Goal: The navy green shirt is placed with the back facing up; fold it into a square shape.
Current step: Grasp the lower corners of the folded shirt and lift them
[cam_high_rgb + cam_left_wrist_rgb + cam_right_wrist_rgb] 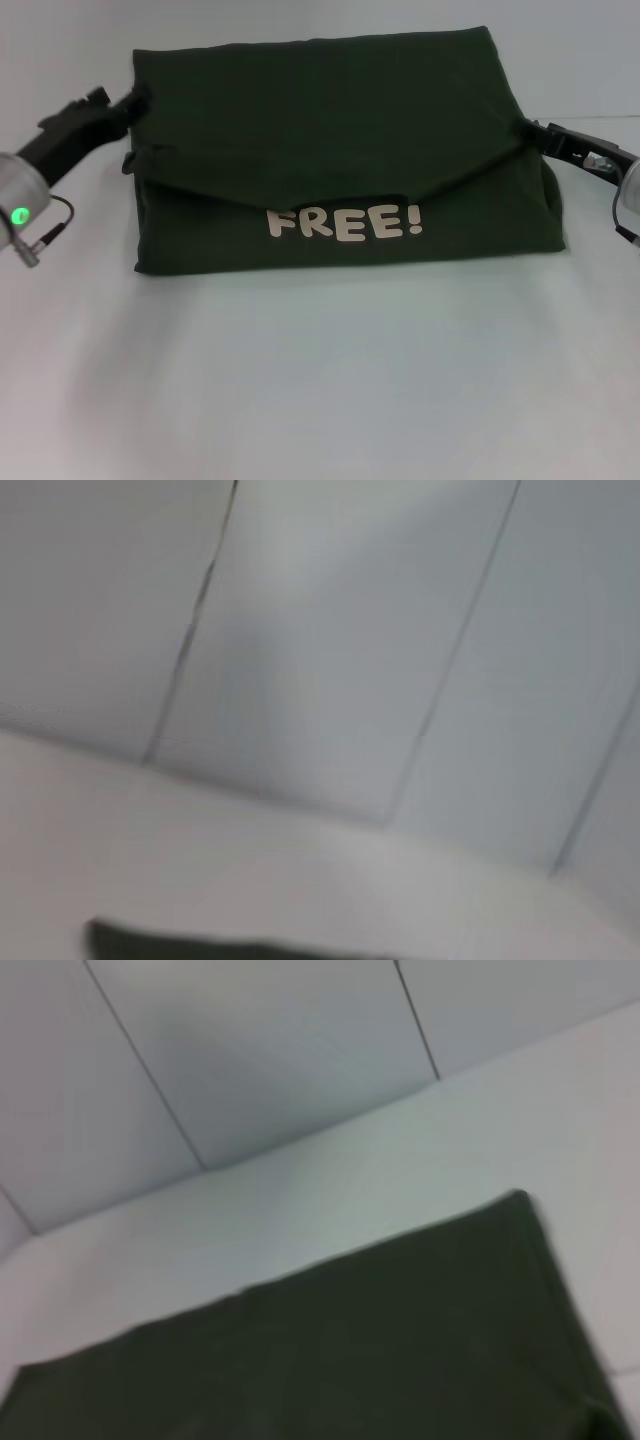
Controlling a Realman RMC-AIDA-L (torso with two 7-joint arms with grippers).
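Navy green shirt half-folded, left jaws and right jaws releasing its opposite edges

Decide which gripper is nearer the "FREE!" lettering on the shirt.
Right, narrowly. The left gripper is at the shirt's upper left edge; the right gripper is at its right edge, slightly closer to the lettering.

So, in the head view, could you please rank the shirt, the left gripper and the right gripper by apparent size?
1. navy green shirt, by far the largest.
2. left gripper and right gripper: no fair ranking between them, each is partly out of frame.
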